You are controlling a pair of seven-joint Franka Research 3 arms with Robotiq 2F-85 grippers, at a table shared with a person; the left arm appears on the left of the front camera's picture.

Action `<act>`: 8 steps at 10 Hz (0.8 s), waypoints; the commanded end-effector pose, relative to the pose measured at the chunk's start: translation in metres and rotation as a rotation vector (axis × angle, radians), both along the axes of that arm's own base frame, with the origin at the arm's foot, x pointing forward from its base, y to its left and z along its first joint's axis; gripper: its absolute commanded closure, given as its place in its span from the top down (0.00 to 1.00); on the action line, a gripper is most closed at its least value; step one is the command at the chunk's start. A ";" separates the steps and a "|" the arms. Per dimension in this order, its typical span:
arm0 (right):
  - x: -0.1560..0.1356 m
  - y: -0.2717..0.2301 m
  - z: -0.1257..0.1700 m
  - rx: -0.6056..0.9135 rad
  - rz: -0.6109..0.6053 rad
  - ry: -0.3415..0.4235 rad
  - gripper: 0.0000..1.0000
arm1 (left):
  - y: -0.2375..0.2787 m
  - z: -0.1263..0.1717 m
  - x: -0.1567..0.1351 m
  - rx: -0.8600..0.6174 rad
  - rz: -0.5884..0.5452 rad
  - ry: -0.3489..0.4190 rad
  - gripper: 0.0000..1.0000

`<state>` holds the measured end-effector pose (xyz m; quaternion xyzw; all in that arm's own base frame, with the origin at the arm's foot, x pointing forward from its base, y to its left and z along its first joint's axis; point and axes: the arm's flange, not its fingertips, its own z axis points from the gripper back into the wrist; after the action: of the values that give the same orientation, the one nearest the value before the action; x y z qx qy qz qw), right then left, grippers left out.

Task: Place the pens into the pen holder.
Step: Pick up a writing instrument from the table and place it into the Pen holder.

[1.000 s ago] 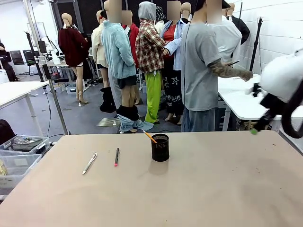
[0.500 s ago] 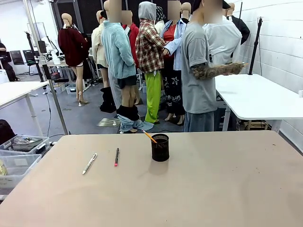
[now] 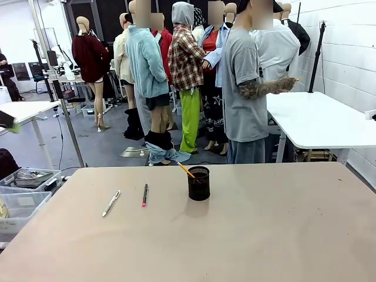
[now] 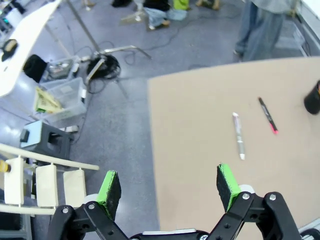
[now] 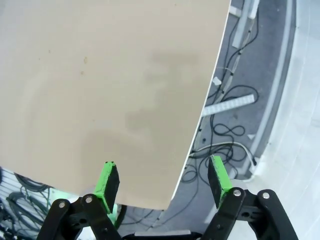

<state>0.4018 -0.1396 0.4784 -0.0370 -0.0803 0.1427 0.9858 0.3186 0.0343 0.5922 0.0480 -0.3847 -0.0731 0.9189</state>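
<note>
Pen holder [image 3: 198,183] stands on open bench [image 3: 282,235], pens [image 3: 144,195] lying beside; left tool [image 4: 168,187] and right tool [image 5: 163,182] gape at bench edges.

From front, faces across table [image 3: 282,235]; from wrists, looks down, high over opposite table edges; shares white-silver pen [image 4: 239,142] front-to-left.

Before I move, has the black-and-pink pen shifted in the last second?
No. The black-and-pink pen lies where it did, at the same gap left of the pen holder.

tan table [image 3: 264,223] | person, grey tee [image 3: 244,88], far side | white table [image 3: 317,120] behind, R | clear bins [image 3: 23,202] on floor, L
</note>
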 end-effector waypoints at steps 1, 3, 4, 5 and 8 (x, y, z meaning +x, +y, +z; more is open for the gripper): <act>-0.001 -0.004 -0.001 -0.025 -0.004 -0.007 0.89 | -0.045 -0.017 0.064 -0.039 -0.007 0.181 1.00; -0.001 -0.004 -0.001 -0.025 -0.004 -0.007 0.89 | -0.093 -0.052 0.085 -0.090 -0.057 0.317 1.00; -0.001 -0.004 -0.001 -0.025 -0.004 -0.007 0.89 | -0.108 -0.064 0.090 -0.096 -0.031 0.348 1.00; -0.001 -0.004 -0.001 -0.025 -0.004 -0.007 0.89 | -0.093 -0.062 0.072 -0.055 -0.072 0.257 1.00; -0.001 -0.004 -0.001 -0.025 -0.004 -0.007 0.89 | -0.107 -0.072 0.086 -0.072 -0.072 0.305 1.00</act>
<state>0.4009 -0.1424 0.4783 -0.0356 -0.0810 0.1401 0.9862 0.3980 -0.0675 0.5309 -0.0093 -0.2571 -0.0959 0.9616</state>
